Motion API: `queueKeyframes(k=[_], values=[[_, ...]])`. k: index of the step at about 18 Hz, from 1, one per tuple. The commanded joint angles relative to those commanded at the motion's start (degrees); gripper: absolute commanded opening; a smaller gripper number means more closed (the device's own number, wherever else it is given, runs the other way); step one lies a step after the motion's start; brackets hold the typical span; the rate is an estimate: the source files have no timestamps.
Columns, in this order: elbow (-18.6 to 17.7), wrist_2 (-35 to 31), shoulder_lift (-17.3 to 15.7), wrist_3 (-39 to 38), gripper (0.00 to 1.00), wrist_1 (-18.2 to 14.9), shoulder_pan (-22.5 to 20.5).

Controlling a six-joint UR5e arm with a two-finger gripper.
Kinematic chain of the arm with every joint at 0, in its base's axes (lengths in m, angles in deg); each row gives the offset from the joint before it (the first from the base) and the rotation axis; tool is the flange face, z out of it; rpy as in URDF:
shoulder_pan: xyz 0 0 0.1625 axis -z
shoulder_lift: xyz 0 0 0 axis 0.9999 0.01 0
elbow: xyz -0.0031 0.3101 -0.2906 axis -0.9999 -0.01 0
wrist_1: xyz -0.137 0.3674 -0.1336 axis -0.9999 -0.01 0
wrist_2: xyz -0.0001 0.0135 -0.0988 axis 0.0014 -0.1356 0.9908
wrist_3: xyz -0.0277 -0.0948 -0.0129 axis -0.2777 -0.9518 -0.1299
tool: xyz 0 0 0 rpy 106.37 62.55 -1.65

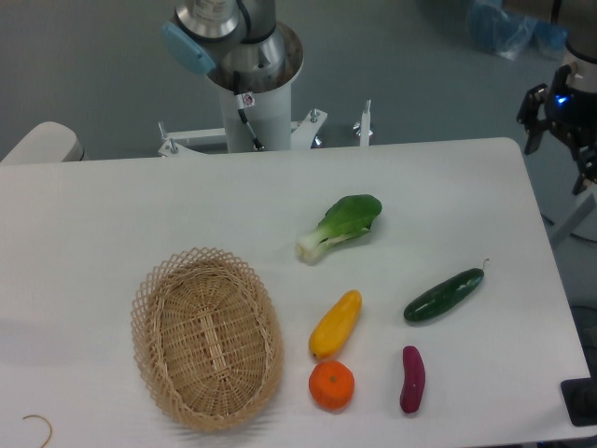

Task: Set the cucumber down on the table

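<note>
Five pieces of produce lie on the table (140,215), and the cucumber (444,296) is one of them: it rests flat toward the four o'clock part of the tabletop, stem tip pointing to about two o'clock, free of any grip. Judging from that, the placing looks done, and the step in hand is the retreat. The gripper (560,126) hangs at the far two o'clock edge of the view, off beyond the table's corner and well apart from the cucumber, with its jaws apart and nothing between them. To finish well, the arm should stay high and outside the table's edge, so nothing nudges the cucumber, which is round and could roll. The eggplant (411,378) lies near the cucumber's lower end, at about seven o'clock from it; the yellow vegetable (336,323) and the orange (331,385) sit toward nine o'clock of it, and the bok choy (341,225) at about eleven o'clock. The wicker basket (207,336), at seven o'clock on the table, holds nothing.
</note>
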Motion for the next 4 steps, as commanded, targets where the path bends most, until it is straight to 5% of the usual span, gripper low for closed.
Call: queueKeyframes(k=[4], values=[[0.0,1.5,0.18,-0.79,1.0,0.0,0.44]])
